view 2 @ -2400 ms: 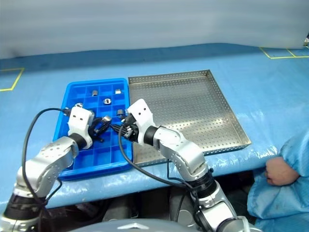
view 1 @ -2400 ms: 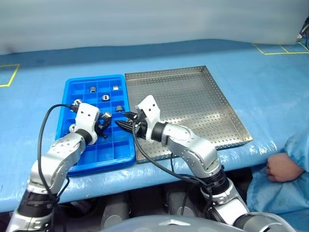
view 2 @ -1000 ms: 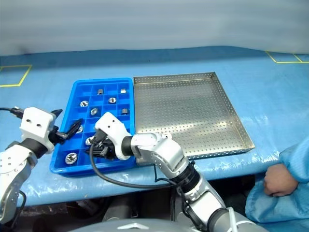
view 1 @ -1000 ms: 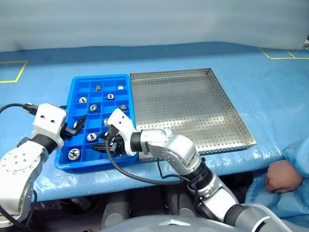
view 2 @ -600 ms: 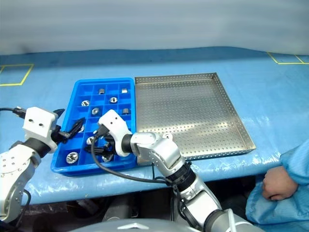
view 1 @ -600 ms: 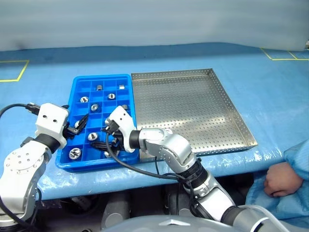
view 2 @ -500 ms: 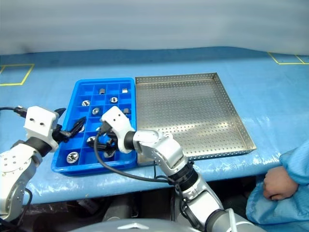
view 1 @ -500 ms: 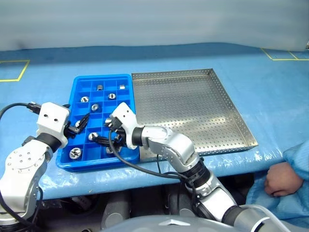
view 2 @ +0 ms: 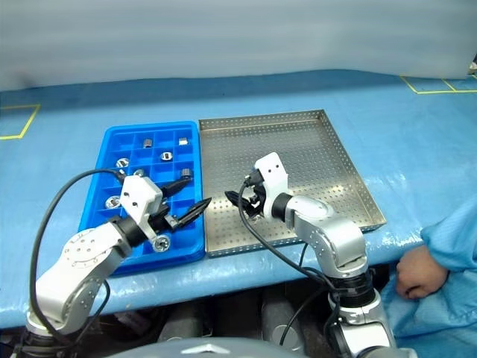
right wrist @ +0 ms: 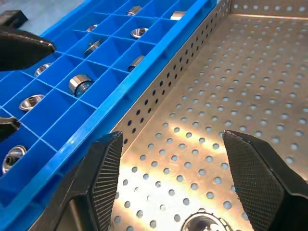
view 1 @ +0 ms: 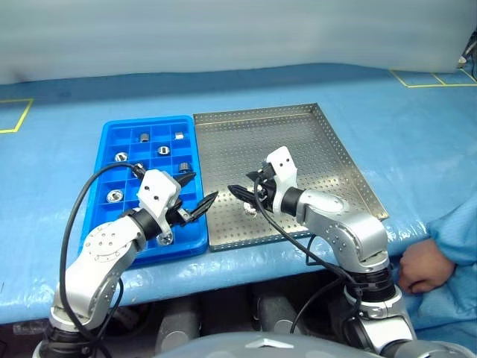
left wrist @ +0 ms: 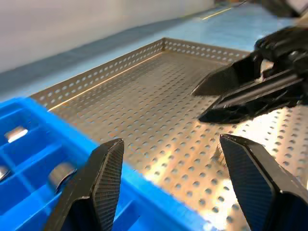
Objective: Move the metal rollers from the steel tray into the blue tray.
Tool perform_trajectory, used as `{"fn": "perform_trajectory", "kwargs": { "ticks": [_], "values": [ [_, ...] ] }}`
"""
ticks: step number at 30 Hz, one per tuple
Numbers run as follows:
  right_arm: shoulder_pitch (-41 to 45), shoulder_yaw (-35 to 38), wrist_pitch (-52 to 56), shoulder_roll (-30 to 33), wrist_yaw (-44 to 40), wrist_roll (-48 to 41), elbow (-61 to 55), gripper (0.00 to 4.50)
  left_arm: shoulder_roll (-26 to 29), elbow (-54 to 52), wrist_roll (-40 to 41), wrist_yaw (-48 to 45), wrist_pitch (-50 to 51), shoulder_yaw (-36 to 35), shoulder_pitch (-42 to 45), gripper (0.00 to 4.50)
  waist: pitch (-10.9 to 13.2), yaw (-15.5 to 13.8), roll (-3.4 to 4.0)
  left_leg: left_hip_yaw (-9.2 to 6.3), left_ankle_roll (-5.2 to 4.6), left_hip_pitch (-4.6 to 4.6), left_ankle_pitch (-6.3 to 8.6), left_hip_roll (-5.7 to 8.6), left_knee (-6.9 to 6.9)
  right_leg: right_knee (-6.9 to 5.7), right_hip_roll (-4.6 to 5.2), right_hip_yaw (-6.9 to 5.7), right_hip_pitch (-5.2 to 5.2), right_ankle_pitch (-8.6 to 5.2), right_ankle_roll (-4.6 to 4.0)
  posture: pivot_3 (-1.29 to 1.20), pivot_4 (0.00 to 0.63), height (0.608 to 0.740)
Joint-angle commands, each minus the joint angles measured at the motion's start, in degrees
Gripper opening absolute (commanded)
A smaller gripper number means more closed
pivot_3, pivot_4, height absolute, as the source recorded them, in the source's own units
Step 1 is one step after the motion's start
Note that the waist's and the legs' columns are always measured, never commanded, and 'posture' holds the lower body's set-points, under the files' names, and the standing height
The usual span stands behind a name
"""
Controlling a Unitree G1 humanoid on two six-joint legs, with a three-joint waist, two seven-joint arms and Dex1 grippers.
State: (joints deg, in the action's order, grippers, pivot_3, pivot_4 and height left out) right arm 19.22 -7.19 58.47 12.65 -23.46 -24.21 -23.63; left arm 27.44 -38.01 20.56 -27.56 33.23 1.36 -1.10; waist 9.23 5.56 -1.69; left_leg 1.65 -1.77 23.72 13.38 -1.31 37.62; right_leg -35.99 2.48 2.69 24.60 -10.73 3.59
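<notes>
1. Your right gripper [view 1: 240,192] hangs low over the near part of the steel tray [view 1: 313,123], fingers spread and empty. One last roller [view 1: 251,209] lies on the tray floor just below and slightly nearer than the fingertips. From the right wrist camera, that roller [right wrist: 204,224] sits between the two black fingers [right wrist: 107,166], so I judge you're lined up to drop on it.

2. Your left gripper [view 1: 195,194] is also wide open with nothing in it. It's poised over the blue tray's [view 1: 108,134] near right corner, pointing across the seam toward the steel tray, probably just standing by.

3. The other rollers [view 1: 163,150] already rest in separate pockets of the blue tray, one per pocket.

4. Materials: the steel tray is thin perforated sheet, shiny, with a low rim. The blue tray is moulded plastic with square cells. The rollers are short, polished, hollow cylinders, so they will likely roll if nudged.
</notes>
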Motion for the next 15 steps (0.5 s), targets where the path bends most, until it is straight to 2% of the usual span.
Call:
{"fn": "perform_trajectory", "kwargs": {
  "ticks": [1,4,15],
  "values": [
    [-0.2,0.3,0.5,-1.8,1.3,-1.2,-0.3,3.48,0.6,0.7,-1.3,0.2,-1.0,0.1,0.9,3.49,0.0,0.3,0.01,-0.01,0.00,-0.01,0.00,-0.02,0.00,-0.01,-0.03,0.00,0.00,0.00,0.00,-0.15,0.150,0.740],
    [-0.9,-0.6,0.5,-2.8,2.6,-0.5,0.9,3.48,0.9,0.7,-2.2,0.8,-0.4,-0.2,0.8,3.49,0.0,0.8,0.01,-0.02,0.00,0.01,-0.01,-0.10,0.08,-0.03,-0.08,0.01,0.00,0.00,0.00,-0.13,0.150,0.740],
    [-4.2,-5.5,-2.6,0.8,3.1,4.2,4.4,3.48,1.4,-2.7,-2.2,2.1,0.4,-1.2,-2.0,3.49,0.0,0.6,0.00,0.07,0.01,0.05,0.00,-0.20,0.11,0.02,0.07,0.12,0.01,0.02,0.07,-0.10,0.150,0.740]
  ]
}}
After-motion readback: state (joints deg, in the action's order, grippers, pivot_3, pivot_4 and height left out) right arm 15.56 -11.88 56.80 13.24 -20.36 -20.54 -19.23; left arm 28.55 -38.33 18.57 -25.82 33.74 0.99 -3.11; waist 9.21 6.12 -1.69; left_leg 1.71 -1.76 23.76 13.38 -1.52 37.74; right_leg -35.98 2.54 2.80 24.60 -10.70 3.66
